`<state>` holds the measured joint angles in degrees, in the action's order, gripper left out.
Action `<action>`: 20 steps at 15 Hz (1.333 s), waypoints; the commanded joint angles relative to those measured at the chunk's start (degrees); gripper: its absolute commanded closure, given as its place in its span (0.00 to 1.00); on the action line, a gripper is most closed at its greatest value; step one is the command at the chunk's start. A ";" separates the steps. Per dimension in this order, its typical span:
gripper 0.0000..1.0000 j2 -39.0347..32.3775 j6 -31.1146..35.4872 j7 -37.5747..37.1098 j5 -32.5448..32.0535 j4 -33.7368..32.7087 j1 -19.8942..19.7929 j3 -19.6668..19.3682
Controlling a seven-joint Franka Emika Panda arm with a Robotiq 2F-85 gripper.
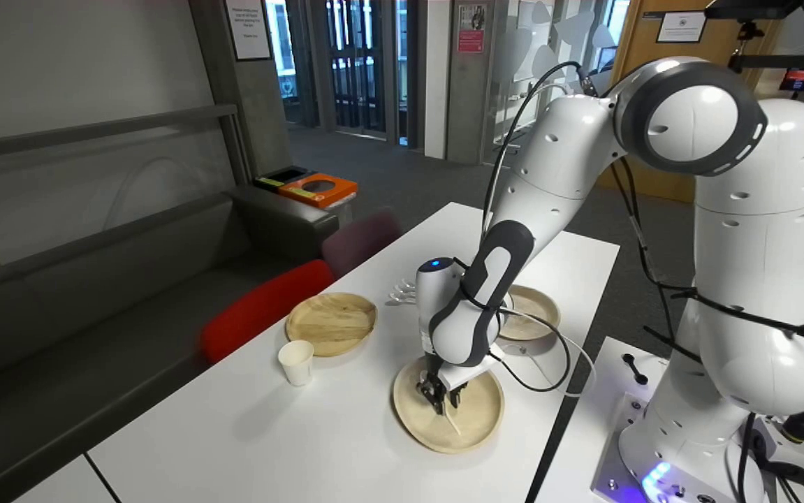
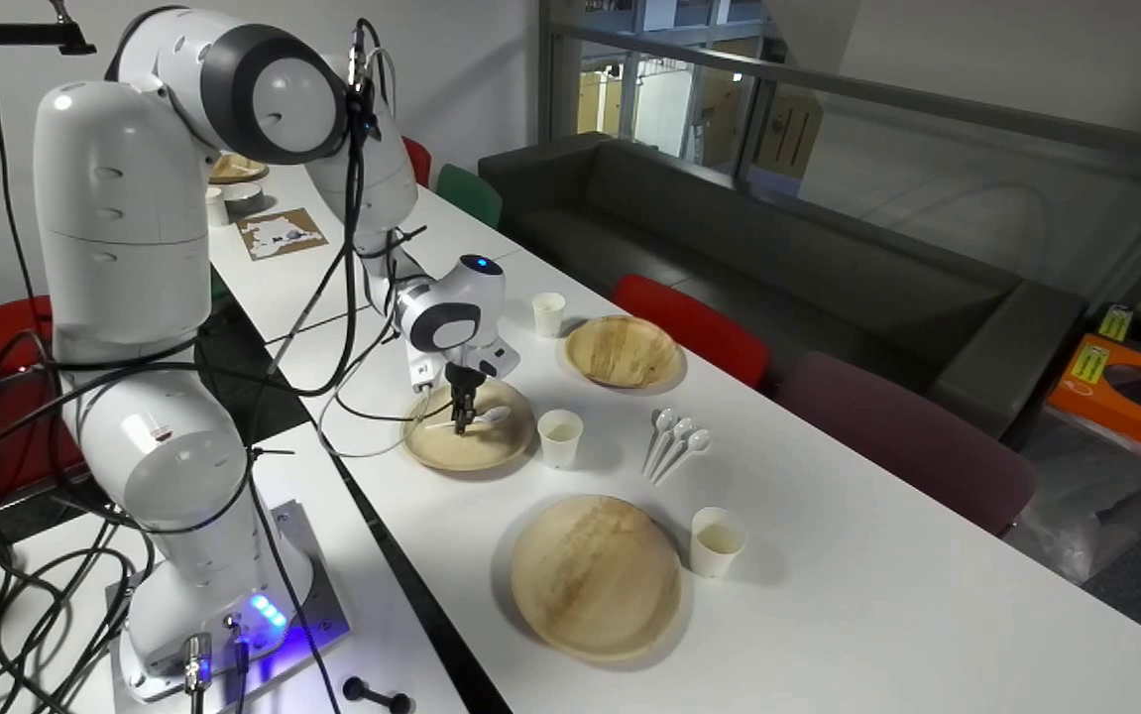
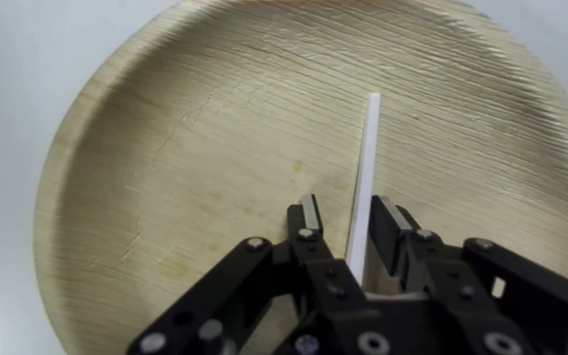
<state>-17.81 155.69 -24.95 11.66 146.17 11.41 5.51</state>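
With gripper spread around spoon on plate, not yet clamped.
Likely light plastic, slick, slightly springy, liable to snap if bent; best pinched squarely across the middle of the handle, just firmly enough to prevent twisting.

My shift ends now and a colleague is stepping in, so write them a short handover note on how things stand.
Gripper: open, astride the handle of a white spoon; a gap shows on one side, contact on the other is hard to tell.
Things: the spoon lies on a round plate; a pale cup stands beside the plate, more spoons beyond it.
Done: gripper down at the plate, spoon between the jaws.
Left, it seems: the grip itself; spoon not yet clamped or lifted.
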 commanded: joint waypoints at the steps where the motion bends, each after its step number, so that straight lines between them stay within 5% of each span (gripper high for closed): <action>1: 0.95 0.17 -0.02 -1.13 -1.50 -0.09 0.92 -1.03; 20: 0.99 6.01 0.73 -3.63 -13.80 5.45 4.84 -4.31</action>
<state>-15.93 155.69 -26.54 0.47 148.10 15.03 2.33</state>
